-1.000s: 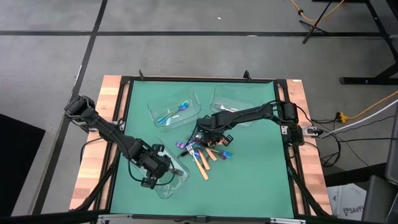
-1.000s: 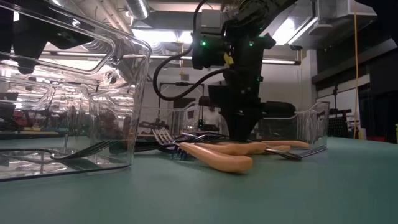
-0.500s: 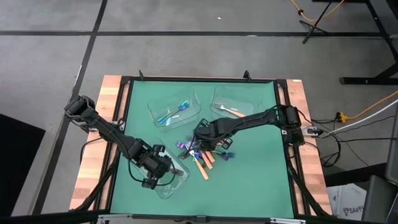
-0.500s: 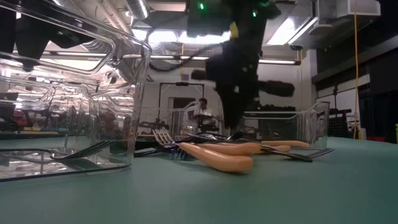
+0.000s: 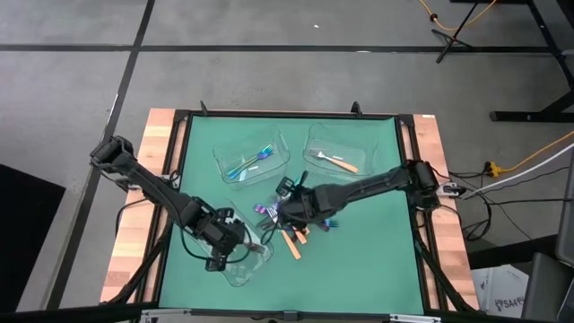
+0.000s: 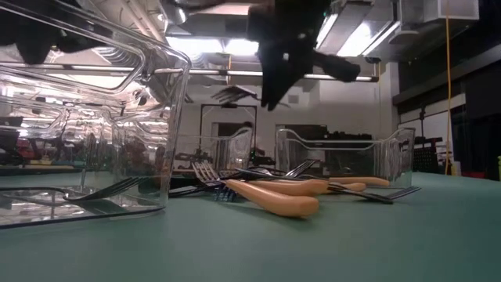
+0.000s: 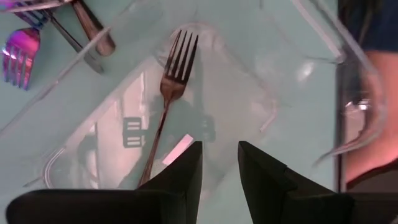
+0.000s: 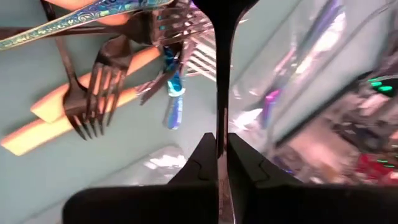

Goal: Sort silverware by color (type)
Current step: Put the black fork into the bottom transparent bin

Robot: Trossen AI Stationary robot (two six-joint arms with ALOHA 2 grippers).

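Observation:
A mixed pile of silverware lies mid-table: orange-handled, iridescent and dark pieces. My right gripper hangs above the pile's left side, shut on a dark fork. My left gripper stands open above the near-left clear tray, where one dark fork lies flat on the tray's floor. The far-left tray holds iridescent pieces. An orange-handled fork lies in the far-right tray. My right gripper pinches the dark fork's slim handle between its two fingers, which slant downward and lie along the handle. The fork reaches on past the fingertips. Its tines hang in the air, clear of the pile and the table.
The pile's orange handles and dark tines lie crossed over one another below the held fork. Bare green mat stretches along the table's near edge and its right side.
My right gripper has risen from the pile and moved a little to the left, turning as it went. The dark fork has come up with it, clear of the other silverware.

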